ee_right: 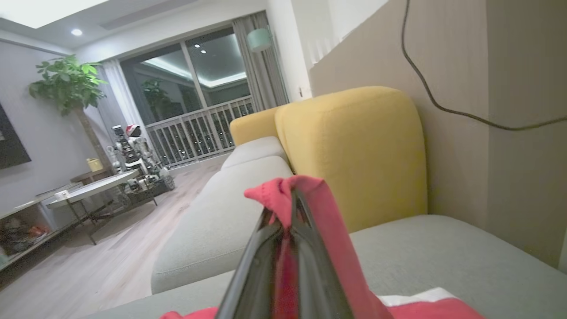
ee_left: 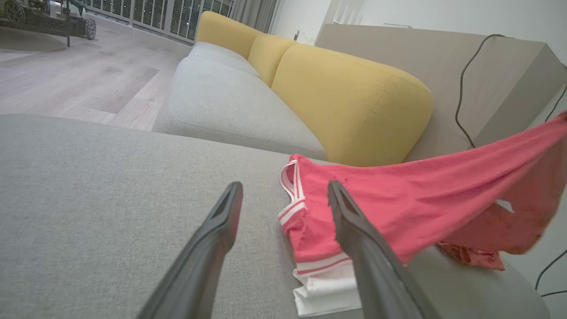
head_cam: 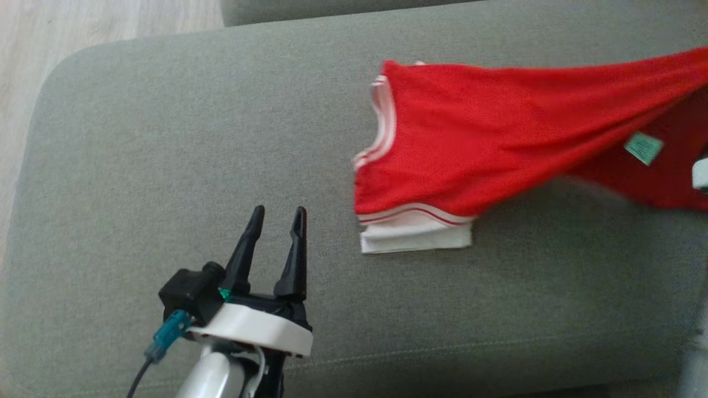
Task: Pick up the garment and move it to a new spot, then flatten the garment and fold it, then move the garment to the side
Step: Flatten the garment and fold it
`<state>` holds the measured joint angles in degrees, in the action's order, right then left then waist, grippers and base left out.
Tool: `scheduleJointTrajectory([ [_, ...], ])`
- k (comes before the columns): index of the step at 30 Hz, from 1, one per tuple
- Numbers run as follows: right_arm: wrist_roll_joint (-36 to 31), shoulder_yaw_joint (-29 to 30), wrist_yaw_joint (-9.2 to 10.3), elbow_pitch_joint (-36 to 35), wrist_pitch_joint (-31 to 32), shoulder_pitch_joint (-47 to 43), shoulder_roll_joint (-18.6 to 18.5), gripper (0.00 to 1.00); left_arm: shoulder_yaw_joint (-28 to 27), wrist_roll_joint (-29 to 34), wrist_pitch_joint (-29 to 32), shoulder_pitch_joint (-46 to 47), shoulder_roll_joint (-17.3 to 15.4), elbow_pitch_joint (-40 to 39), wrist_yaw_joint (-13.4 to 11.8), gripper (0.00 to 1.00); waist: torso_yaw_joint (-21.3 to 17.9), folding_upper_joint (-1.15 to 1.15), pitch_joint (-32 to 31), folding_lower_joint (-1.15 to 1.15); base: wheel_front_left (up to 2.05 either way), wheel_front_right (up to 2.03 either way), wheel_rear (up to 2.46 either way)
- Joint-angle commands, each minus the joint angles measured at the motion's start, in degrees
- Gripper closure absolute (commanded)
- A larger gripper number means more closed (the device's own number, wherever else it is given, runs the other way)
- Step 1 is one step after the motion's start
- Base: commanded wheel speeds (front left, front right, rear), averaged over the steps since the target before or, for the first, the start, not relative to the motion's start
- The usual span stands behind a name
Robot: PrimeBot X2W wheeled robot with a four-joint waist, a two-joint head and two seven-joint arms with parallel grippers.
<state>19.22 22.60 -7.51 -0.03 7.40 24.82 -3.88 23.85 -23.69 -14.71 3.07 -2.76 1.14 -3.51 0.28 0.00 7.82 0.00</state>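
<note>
While its two dark fingers stand apart with nothing between them, the left tool (head_cam: 278, 218) sits by the near edge of the grey seat cushion (head_cam: 166, 166), left of the middle, pointing toward the far edge. In the left wrist view the same tool (ee_left: 283, 197) frames the closest end of the garment, and the right-hand finger (ee_left: 354, 230) crosses in front of the red cloth without clear contact.

The right tool (ee_right: 290, 208) has its fingers pressed together, clamped on a fold of the red garment (ee_right: 328, 221), which bunches over the tips and drapes down beside them.

The garment (head_cam: 487, 127), a red mesh top with white striped trim, lies on the right half of the cushion. Its left end rests flat, about midway between the near and far edges, with a white band (head_cam: 415, 237) folded under the hem toward the near edge. From there the cloth stretches toward the right edge and rises off the cushion, sagging in between; a small green label (head_cam: 643, 148) shows on the lifted part.

Beyond the far edge stand yellow back cushions (ee_left: 354, 97), and pale wood floor (head_cam: 83, 27) shows past the far left corner
</note>
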Motion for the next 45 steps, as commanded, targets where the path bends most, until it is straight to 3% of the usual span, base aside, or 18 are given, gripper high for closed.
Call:
scheduleJointTrajectory([
  [1, -0.1, -2.3, 0.02, -3.4, 2.1, 2.9, 0.5, 1.0, -1.2, 0.7, -0.3, 1.4, -0.1, -2.0, 0.4, 0.0, 0.8, 0.0, 0.3, 0.0, 0.0, 0.0, 0.0],
  [4, -1.5, -3.9, 0.02, -1.1, 6.0, 5.5, 0.8, 1.0, -0.6, 0.5, -0.3, 2.2, -0.1, -2.0, 0.5, 0.0, 2.7, 0.0, 1.3, 0.0, 0.0, 0.0, 0.0],
  [8, -6.8, -4.2, 0.02, 10.8, 7.2, 12.7, 0.6, 1.0, 0.3, -0.1, -0.3, 3.5, -0.1, -2.0, 0.5, 0.0, 5.9, 0.0, 3.0, 0.0, 0.0, 0.0, 0.0],
  [12, -16.6, -3.4, 0.02, 24.9, 3.6, 19.7, -2.5, 1.0, 1.1, -0.8, -0.3, 4.6, -0.1, -2.0, 0.4, 0.0, 8.9, 0.0, 4.7, 0.0, 0.0, 0.0, 0.0],
  [13, -16.6, -3.4, 0.02, 24.9, 3.6, 19.7, -2.5, 1.0, 1.1, -0.8, -0.3, 4.6, -0.1, -2.0, 0.4, 0.0, 8.9, 0.0, 4.7, 0.0, 0.0, 0.0, 0.0],
  [14, -20.8, -2.5, 0.02, 30.6, 1.1, 22.3, -4.0, 1.0, 1.5, -1.1, -0.3, 5.1, -0.1, -2.2, 0.2, 0.0, 10.0, 0.0, 5.2, 0.0, 0.0, 0.0, 0.0],
  [18, -24.8, -0.1, 0.02, 37.3, -2.2, 25.6, -4.9, 1.0, 1.4, -1.3, -0.3, 5.2, -0.1, -2.5, -0.2, 0.0, 10.1, 0.0, 5.8, 0.0, 0.0, 0.0, 0.0],
  [19, -25.7, 0.7, 0.02, 39.2, -3.2, 26.4, -5.0, 0.67, 1.3, -1.3, -0.3, 5.1, -0.1, -2.5, -0.3, 0.0, 9.8, 0.0, 5.9, 0.0, 0.0, 0.0, 0.0],
  [20, -26.4, 1.3, 0.02, 40.9, -4.4, 27.1, -4.9, 0.0, 1.2, -1.2, -0.3, 5.0, -0.1, -2.3, -0.3, 0.0, 9.5, 0.0, 5.9, 0.0, 0.0, 0.0, 0.0],
  [25, -26.4, 1.5, 0.02, 45.2, -10.3, 27.9, -3.6, 0.0, 0.8, -0.7, -0.3, 5.0, -0.1, -2.6, -0.5, 0.0, 6.9, 0.0, 5.9, 0.0, 0.0, 0.0, 0.0],
  [30, -20.0, -6.0, 0.02, 43.4, -12.5, 22.9, -2.4, 0.0, 0.0, -0.2, -0.3, 4.6, -0.1, -2.8, -0.7, 0.0, 4.4, 0.0, 5.5, 0.0, 0.0, 0.0, 0.0],
  [35, -11.6, -10.3, 0.02, 34.3, -9.4, 12.7, -3.6, 0.0, -0.5, 0.0, -0.3, 3.8, -0.1, -3.0, -0.8, 0.0, 2.4, 0.0, 5.0, 0.0, 0.0, 0.0, 0.0],
  [41, -5.0, -8.1, 0.02, 19.6, -1.9, -0.8, -4.6, 0.0, -0.9, 0.5, -0.3, 3.5, -0.1, -3.5, -0.8, 0.0, 1.0, 0.0, 5.4, 0.0, 0.0, 0.0, 0.0],
  [45, -2.7, -4.9, 0.02, 12.2, 2.1, -6.5, -3.3, 0.0, -0.8, 0.8, -0.3, 3.8, -0.1, -3.4, -0.4, 0.0, 1.1, 0.0, 6.1, 0.0, 0.0, 0.0, 0.0],
])
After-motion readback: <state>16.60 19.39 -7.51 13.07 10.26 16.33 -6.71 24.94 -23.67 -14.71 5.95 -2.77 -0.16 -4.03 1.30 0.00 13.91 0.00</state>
